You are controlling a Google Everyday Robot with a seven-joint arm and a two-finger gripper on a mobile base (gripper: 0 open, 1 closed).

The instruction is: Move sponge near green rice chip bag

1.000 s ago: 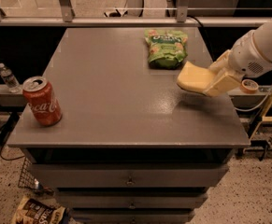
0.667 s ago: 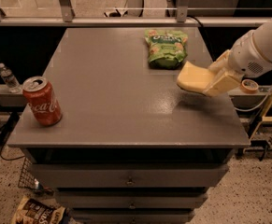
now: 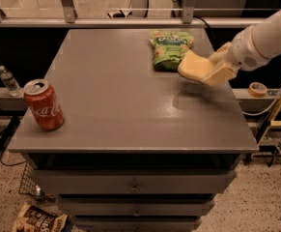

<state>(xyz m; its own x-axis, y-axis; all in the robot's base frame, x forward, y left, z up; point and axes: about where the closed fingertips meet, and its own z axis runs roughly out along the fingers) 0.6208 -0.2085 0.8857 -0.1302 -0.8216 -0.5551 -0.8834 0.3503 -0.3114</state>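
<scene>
The pale yellow sponge [image 3: 192,65] is held above the grey table [image 3: 116,100], just off the right edge of the green rice chip bag [image 3: 168,50]. The bag lies flat at the table's far right. My gripper [image 3: 211,70] reaches in from the right on a white arm and is shut on the sponge's right end. The sponge hangs clear of the tabletop, and its left end overlaps the bag's lower right corner in the view.
A red cola can [image 3: 43,104] stands at the table's front left. A brown snack bag [image 3: 38,220] lies on the floor below. A water bottle [image 3: 8,79] stands on a ledge to the left. A tape roll [image 3: 258,88] lies to the right.
My gripper has carried the sponge a little left and farther back, closer to the green bag. The can and the bag have not moved.
</scene>
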